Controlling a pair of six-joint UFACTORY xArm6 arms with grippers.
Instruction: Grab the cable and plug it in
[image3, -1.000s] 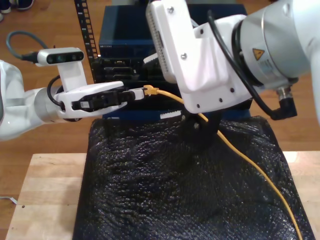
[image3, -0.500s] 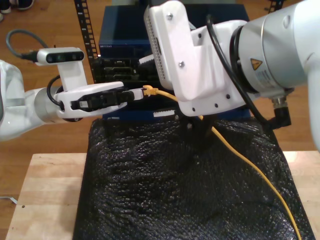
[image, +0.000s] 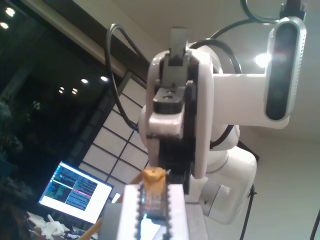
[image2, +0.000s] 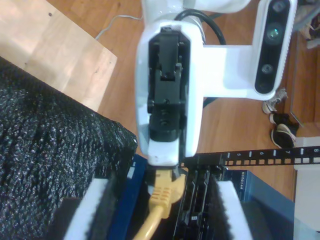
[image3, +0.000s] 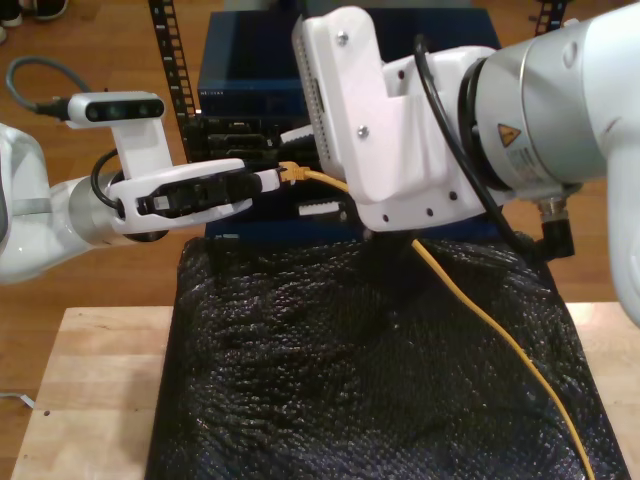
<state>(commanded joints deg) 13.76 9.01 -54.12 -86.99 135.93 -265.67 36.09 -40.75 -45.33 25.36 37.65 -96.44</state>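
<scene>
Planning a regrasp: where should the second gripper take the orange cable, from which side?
Best take the cable on the taut stretch just behind its plug, which my first gripper holds. Come from opposite that gripper, straddling it; further back it sags onto the black mat.

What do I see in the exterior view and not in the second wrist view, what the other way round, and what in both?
Exterior view: the cable running across the black mat toward that view's lower right, and a yellow warning label on an arm. Second wrist view: shoes on the floor, and my second gripper, open, the cable between its pads. Both: my first gripper shut on the cable's plug end, the mat, the wooden table.
</scene>
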